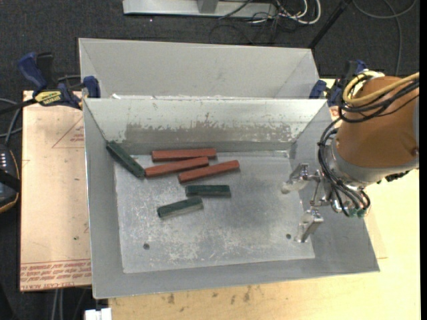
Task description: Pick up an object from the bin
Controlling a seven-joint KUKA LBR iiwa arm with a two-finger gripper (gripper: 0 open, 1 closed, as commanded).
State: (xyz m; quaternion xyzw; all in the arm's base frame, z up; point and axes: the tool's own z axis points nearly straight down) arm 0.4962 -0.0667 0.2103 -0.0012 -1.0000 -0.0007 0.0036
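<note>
I see the bin (200, 262) as a grey sheet-metal box. Its floor is scuffed dull and its back wall is streaked with wear. Six slim, matte, rectangular bars lie in its left and middle part.

Three of them are red-brown. The top red bar (183, 155) lies close to the back wall, with the middle red bar (176, 170) just below it. The right red bar (209, 171) is angled beside that one. The other three are dark green. The corner green bar (125, 160) slants along the foot of the left wall. The short green bar (208, 191) sits under the red ones, and the low green bar (180, 208) lies tilted beside it.

I cannot tell whether the corner green bar leans on the wall or lies flat.

The wrist wears a smooth orange cover (377, 135) that is cut off at the right edge. Looped cables (343, 195) hide where the tool joins it.

The gripper (295, 211) hangs over bare floor at the bin's right side, well apart from every bar. Its shiny metal fingers (308, 225) stand wide apart with nothing between them. I cannot make out whether the tips touch the floor.
</note>
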